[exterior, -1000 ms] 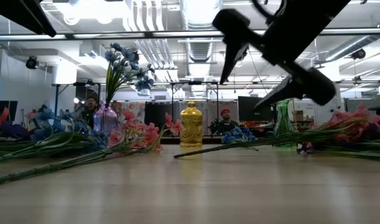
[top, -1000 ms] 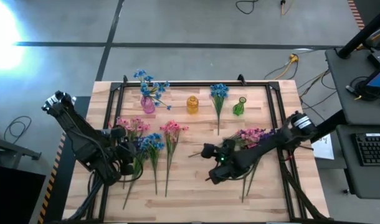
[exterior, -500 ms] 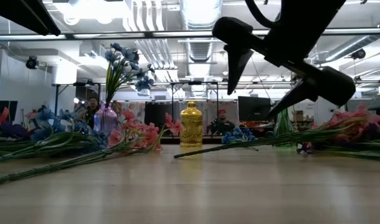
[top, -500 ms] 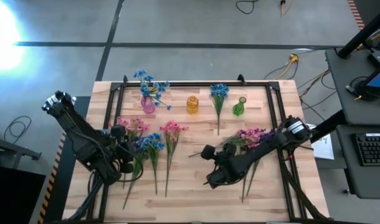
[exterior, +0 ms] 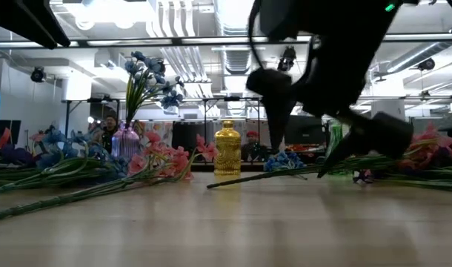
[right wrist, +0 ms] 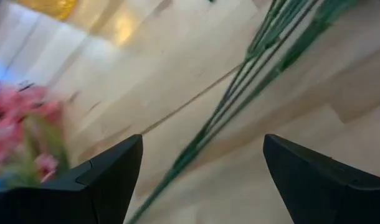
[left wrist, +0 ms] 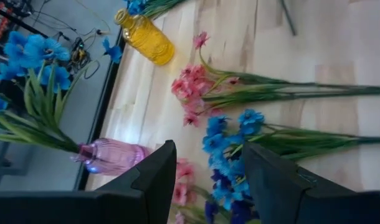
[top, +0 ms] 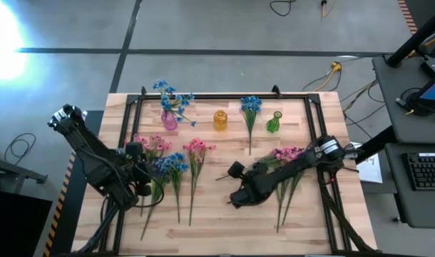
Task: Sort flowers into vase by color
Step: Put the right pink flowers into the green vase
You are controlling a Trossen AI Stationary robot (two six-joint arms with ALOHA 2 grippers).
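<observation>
Three small vases stand along the far side: a pink vase with blue flowers in it, a yellow vase and a green vase. Sprigs lie flat on the table. A pink sprig, a blue sprig and another pink sprig are at the left. One blue sprig lies in the middle and a pink and purple bunch at the right. My left gripper hovers open over the left sprigs, blue blossoms ahead of it. My right gripper hangs open above the table, green stems ahead of its fingers.
A black frame runs around the wooden table top. Bare wood lies between the left sprigs and the right bunch, toward the near edge. A thin dark stem lies just beside my right gripper.
My right gripper has sunk toward the table and shifted a little toward the left sprigs, rolling about its own axis, its fingers still wide apart. The flowers have kept their places.
</observation>
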